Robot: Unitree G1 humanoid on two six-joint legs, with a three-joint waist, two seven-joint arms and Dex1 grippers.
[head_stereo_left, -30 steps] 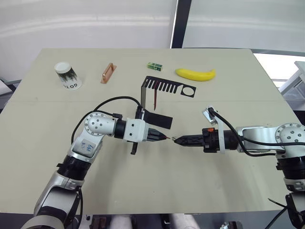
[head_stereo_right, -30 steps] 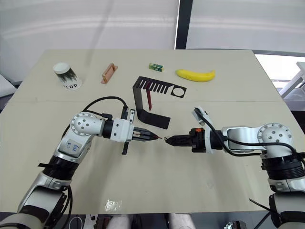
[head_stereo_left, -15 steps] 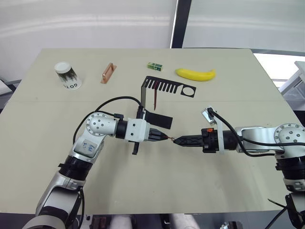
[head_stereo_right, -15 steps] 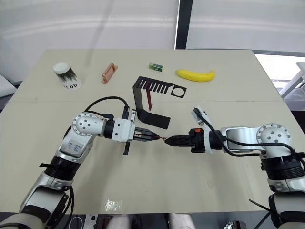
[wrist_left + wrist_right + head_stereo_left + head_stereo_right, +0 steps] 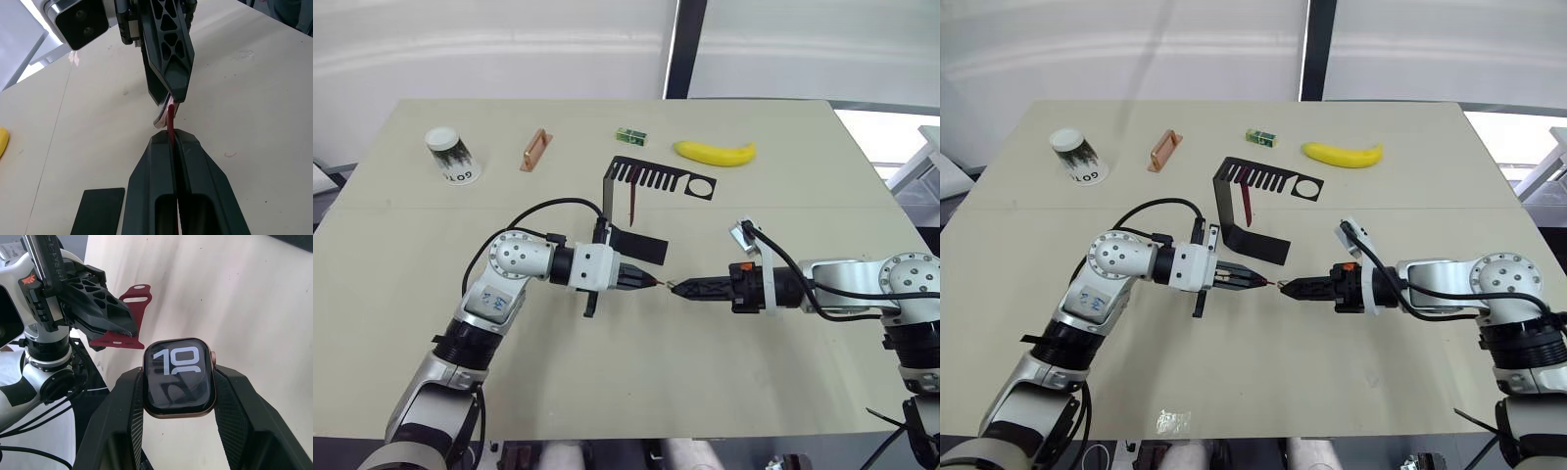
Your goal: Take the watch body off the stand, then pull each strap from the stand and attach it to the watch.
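Over the middle of the table my left gripper (image 5: 650, 283) is shut on a dark-red strap (image 5: 170, 118), held edge-on between its fingers. Facing it tip to tip, my right gripper (image 5: 674, 288) is shut on the watch body (image 5: 179, 377), a black face with a rose-gold rim showing "10". The strap's free end (image 5: 138, 308) lies just beyond the watch, a small gap apart. Behind them the black stand (image 5: 658, 178) stands upright. A second dark-red strap (image 5: 633, 202) hangs from its slotted top plate.
Along the far side of the table (image 5: 607, 392) lie a banana (image 5: 715, 152), a small green box (image 5: 628, 136), a copper-coloured bracket (image 5: 535, 149) and a white cup (image 5: 450, 155). The stand's base plate (image 5: 641, 245) is just behind my left gripper.
Half a second ago the two grippers' tips were nearly touching; now they have drawn slightly apart again. Both holds are unchanged.
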